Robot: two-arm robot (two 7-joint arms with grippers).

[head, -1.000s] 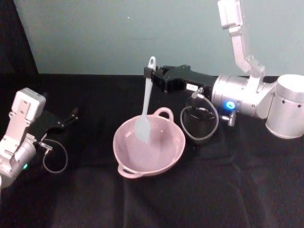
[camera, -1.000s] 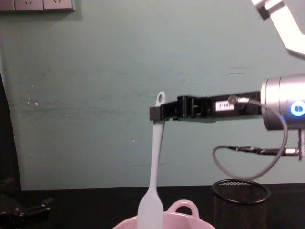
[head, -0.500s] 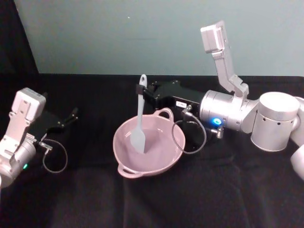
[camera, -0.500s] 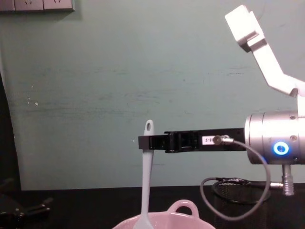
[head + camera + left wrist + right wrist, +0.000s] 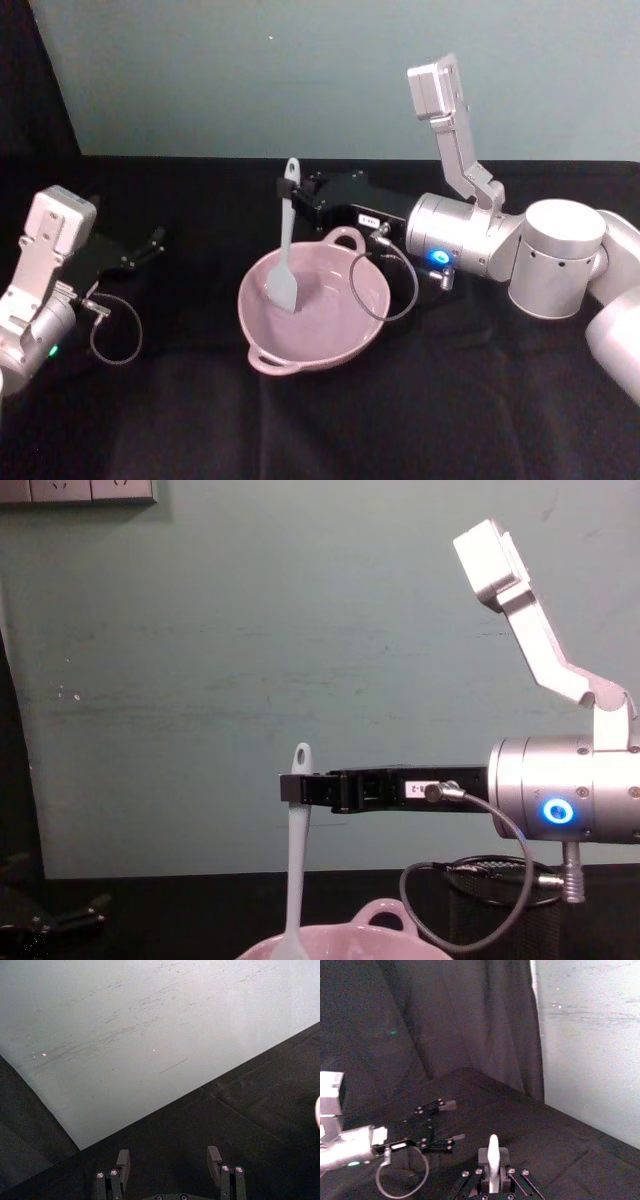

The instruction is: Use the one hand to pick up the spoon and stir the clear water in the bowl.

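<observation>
The right pincer [image 5: 290,190] is pinching the spoon [image 5: 284,250] near the top of its handle, just under the small hole, with the arm reaching in from the right at the level of the bowl's far rim. Compared with a second ago, the whole arm has swung toward the robot's left and come lower. In the chest view the pincer [image 5: 296,788] now sits further left and lower against the green wall than before, and the silver wrist with its blue light has followed it in, standing in front of the black wire-mesh cup [image 5: 490,900].

The spoon [image 5: 296,880] hangs close to upright, where earlier it leaned. Its flat head has travelled across the pale pink bowl [image 5: 330,320], from the middle toward the left side, and it is down inside the bowl [image 5: 350,942] below the rim. Whether the head touches the bottom cannot be told, and the water itself cannot be made out. The bowl rests where it was on the black worktop [image 5: 330,430], with its loop handle toward the right arm.

From the right wrist view, the spoon's handle end [image 5: 493,1155] stands up between the closed-in fingers.

The left pincer [image 5: 150,245] stays parked at the left edge of the worktop, unmoved, its fingers spread [image 5: 122,1160] with nothing between them.
</observation>
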